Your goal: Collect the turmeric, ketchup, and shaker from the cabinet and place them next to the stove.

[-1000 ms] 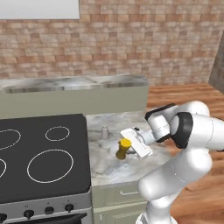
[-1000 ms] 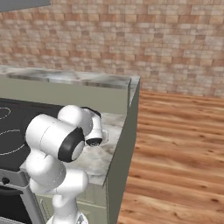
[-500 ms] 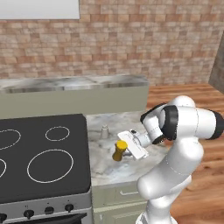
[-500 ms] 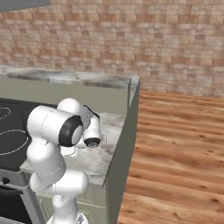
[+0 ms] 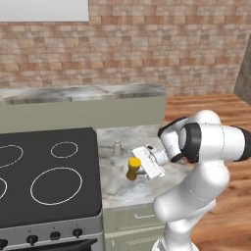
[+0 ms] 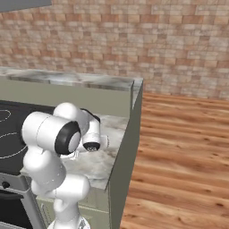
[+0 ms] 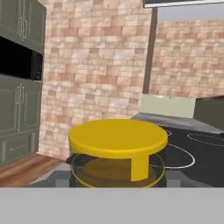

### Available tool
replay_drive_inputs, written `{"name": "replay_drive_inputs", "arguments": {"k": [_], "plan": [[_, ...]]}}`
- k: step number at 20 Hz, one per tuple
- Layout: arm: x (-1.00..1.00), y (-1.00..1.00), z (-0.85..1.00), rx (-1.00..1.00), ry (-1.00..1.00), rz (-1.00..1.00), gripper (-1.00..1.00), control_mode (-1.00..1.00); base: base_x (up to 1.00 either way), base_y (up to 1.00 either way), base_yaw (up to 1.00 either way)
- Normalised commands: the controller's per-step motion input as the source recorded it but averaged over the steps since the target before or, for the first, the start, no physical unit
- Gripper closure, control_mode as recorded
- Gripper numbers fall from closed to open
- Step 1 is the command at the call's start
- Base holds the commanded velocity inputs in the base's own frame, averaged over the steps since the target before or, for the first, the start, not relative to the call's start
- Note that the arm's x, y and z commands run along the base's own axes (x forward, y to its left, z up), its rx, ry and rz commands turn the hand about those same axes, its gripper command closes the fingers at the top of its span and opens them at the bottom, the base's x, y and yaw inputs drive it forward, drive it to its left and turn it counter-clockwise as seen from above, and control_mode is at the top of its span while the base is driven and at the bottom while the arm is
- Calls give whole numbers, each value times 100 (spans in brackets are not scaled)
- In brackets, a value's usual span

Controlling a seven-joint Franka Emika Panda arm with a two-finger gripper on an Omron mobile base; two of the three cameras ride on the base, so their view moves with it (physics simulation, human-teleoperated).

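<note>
Yellow-lidded turmeric (image 5: 133, 168) is sitting clamped in the tool (image 5: 138, 170), its jaws partway closed on the jar; the shaker (image 5: 117, 147) is standing nearby on the table (image 5: 128, 188).

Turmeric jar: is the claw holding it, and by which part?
Yes. The claw grips the turmeric jar around its glass body, just below the yellow lid.

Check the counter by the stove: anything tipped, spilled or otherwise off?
Nothing stands out. The turmeric is upright in the tool just above the marble counter right of the stove, lid on. The shaker stands upright behind it. No spill visible.
</note>
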Motion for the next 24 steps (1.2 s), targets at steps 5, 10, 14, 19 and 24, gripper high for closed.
{"name": "replay_drive_inputs", "arguments": {"k": [5,10,14,19,24], "plan": [[1,24,0,-18,0,-9,100,-100,0,0,0],[13,38,-15,-8,0,-2,100,-100,0,0,0],[22,21,-35,0,0,0,100,-100,0,0,0],[20,2,-33,3,0,2,100,-100,0,0,0],[22,0,-21,7,0,4,100,-100,0,0,0]]}}
